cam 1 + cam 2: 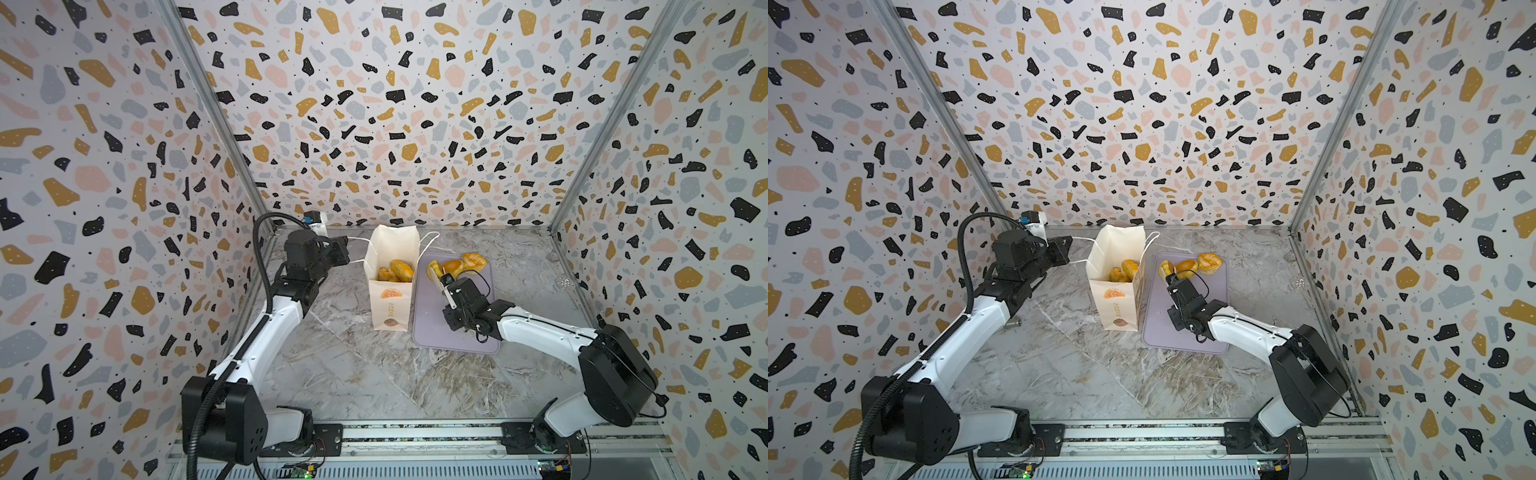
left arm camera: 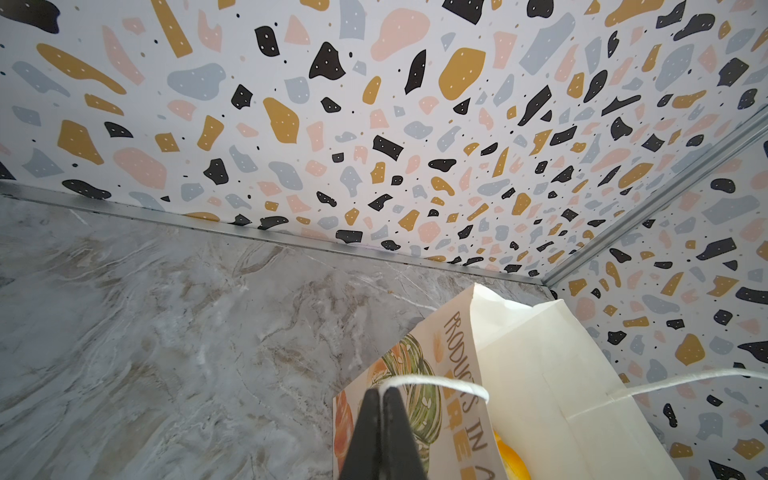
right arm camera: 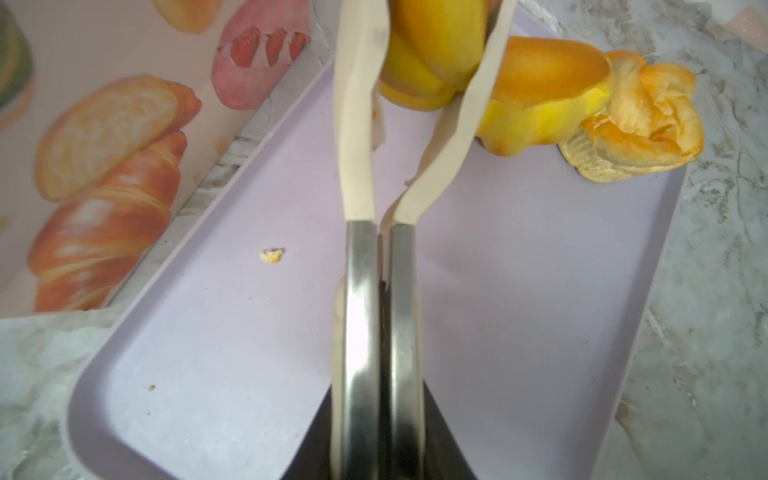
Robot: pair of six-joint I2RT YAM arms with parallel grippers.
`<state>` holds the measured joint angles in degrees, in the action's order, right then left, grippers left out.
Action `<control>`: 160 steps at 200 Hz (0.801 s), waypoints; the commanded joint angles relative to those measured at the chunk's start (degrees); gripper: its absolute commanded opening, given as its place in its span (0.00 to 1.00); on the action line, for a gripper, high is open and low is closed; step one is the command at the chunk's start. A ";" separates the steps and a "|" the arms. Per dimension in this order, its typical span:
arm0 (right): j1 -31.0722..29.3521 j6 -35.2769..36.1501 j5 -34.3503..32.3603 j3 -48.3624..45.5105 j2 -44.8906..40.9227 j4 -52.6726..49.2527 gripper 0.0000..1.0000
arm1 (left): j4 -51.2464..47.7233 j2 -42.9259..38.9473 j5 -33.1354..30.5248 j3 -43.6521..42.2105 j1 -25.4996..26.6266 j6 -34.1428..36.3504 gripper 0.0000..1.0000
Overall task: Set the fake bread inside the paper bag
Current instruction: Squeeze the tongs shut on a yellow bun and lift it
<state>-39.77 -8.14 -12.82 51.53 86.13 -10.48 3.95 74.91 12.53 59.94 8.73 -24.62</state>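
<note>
The left arm (image 1: 266, 332) reaches from its base at 7 o'clock toward 12. Its wrist is bent so the left claw (image 2: 381, 395) points to 3 o'clock, pinched tight on a string handle (image 2: 440, 380). The right arm (image 1: 540, 328) lies low from 5 o'clock toward 10, the right claw (image 1: 449, 291) squeezed on tongs (image 3: 359, 291).

A flat lilac tray (image 1: 432, 328) lies on the grey marble-patterned table (image 1: 353, 374), right of its middle and nearer the far edge. A pale crumb (image 3: 272, 256) rests on the tray's bare floor, beside metal tongs (image 3: 360, 311) with cream tips. Terrazzo-print walls (image 1: 395, 124) enclose the table.
</note>
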 commanded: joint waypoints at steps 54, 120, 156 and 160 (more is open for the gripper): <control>0.17 -4.06 5.84 -3.36 -6.13 4.07 0.25 | 0.60 -0.51 -0.15 1.13 0.15 0.89 0.00; 0.61 -6.42 8.31 -6.33 -9.60 6.85 0.23 | 0.71 -0.49 -0.52 0.89 0.16 1.20 0.00; 0.73 -7.48 7.05 -6.62 -12.05 7.70 0.22 | 1.06 -0.79 -1.01 0.61 0.15 1.42 0.00; 0.72 -7.53 6.85 -6.62 -12.40 7.76 0.23 | 0.99 -0.78 -0.93 0.66 0.15 1.37 0.00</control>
<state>-39.24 -14.17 -5.15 44.29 77.23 -6.13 3.97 74.91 12.01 59.94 8.73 -24.43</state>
